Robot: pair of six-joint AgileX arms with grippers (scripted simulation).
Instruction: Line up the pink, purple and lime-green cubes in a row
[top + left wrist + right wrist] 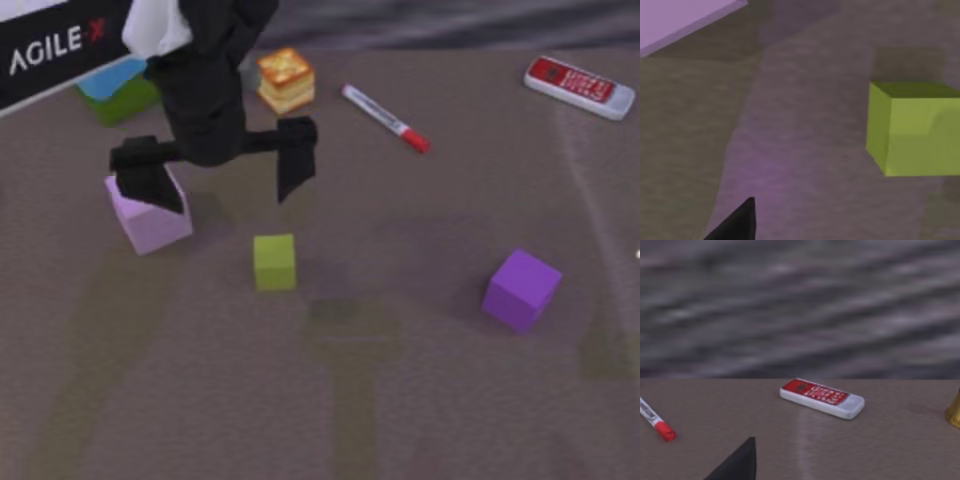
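Observation:
The pale pink cube (152,222) sits at the left of the table, and a corner of it (680,20) shows in the left wrist view. The lime-green cube (274,262) lies a little right of it and nearer the front, also seen close up (912,132). Far to the right rests the purple cube (520,290). My left gripper (222,192) hangs open and wide above the table; one finger (145,180) overlaps the pink cube's back edge, the other (295,160) is behind the lime-green cube. Nothing is between them. My right arm is outside the top view; its wrist view shows one finger (740,462).
An orange-yellow patterned block (286,80), a red-capped marker (385,118) and a red-and-white handset (580,87) lie along the back. A green and blue box (120,92) stands at the back left by the sign. A brass object (954,412) shows in the right wrist view.

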